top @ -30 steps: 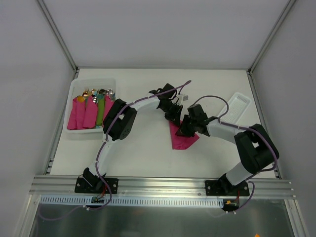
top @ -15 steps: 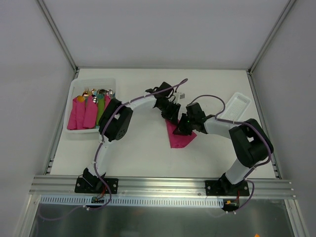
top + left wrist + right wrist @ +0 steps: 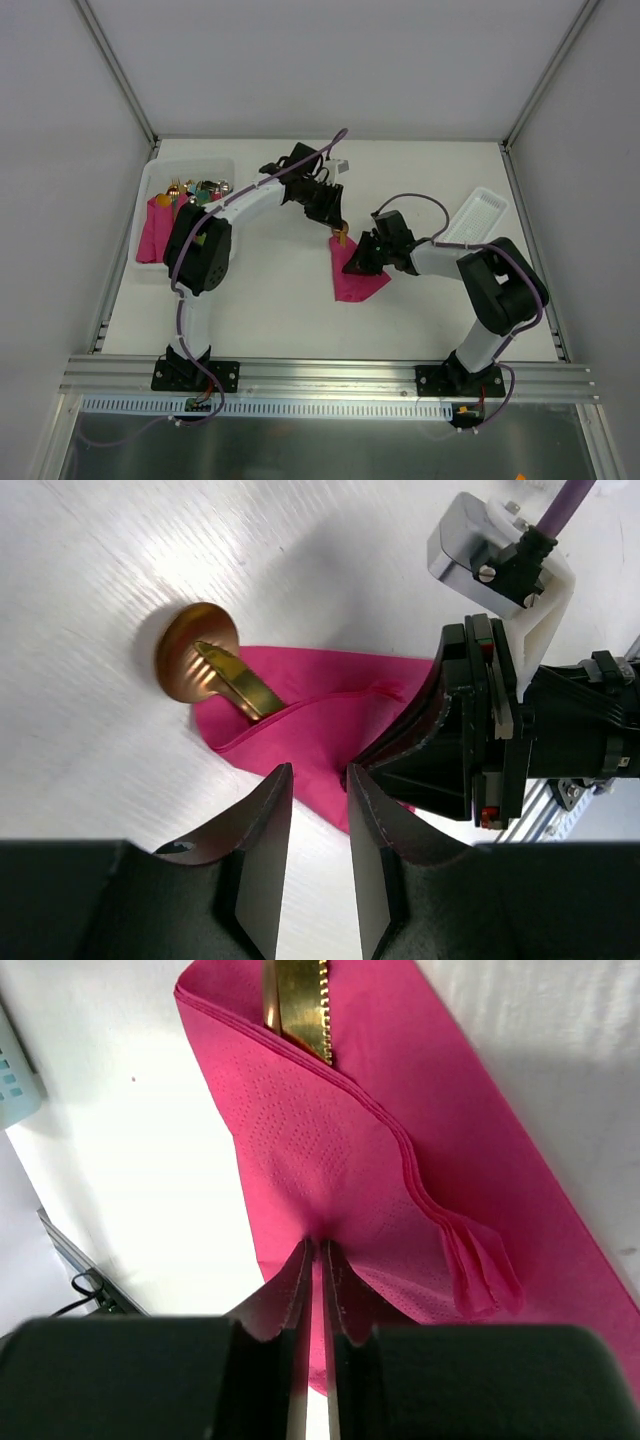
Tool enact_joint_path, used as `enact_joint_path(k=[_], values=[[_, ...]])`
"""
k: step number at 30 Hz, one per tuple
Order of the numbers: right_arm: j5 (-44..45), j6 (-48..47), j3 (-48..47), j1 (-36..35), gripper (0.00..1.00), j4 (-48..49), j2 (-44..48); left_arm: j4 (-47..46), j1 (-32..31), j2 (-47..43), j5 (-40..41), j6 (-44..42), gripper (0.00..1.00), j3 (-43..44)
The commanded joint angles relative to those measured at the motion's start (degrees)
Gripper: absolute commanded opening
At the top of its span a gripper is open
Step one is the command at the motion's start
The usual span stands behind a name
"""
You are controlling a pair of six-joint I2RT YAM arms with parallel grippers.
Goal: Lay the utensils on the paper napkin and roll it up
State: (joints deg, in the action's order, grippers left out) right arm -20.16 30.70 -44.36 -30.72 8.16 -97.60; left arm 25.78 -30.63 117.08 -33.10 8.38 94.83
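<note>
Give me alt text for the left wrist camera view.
A gold spoon bowl pokes out of a folded magenta paper napkin on a white table. The right end effector pinches the napkin; the left end effector hovers open nearby.

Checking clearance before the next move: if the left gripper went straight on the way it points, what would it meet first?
Likely the paper napkin, lying directly ahead of the left gripper, though depth is unclear.

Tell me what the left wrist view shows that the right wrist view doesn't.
Left wrist only: the round gold spoon bowl sticking out of the napkin, and the right gripper at its edge. Right wrist only: a serrated gold blade, and the right jaws shut on the paper. Both: the folded pink napkin.
</note>
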Motion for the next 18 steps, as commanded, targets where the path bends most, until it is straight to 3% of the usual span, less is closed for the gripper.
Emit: enact_joint_path(k=[1, 10, 18], values=[[1.8, -3.5, 2.9, -1.9, 0.08, -5.4, -3.6, 0.9, -1.4, -1.1, -2.6, 1.8, 0.29, -2.3], [1.1, -4.1, 5.7, -2.2, 0.06, -4.9, -2.2, -0.6, -7.3, 0.6, 0.8, 3.9, 0.29, -5.4], [1.3, -3.5, 7.4, -2.1, 0.05, -4.9, -1.2, -0.6, -9.4, 6.8, 5.8, 6.1, 0.20, -4.9]])
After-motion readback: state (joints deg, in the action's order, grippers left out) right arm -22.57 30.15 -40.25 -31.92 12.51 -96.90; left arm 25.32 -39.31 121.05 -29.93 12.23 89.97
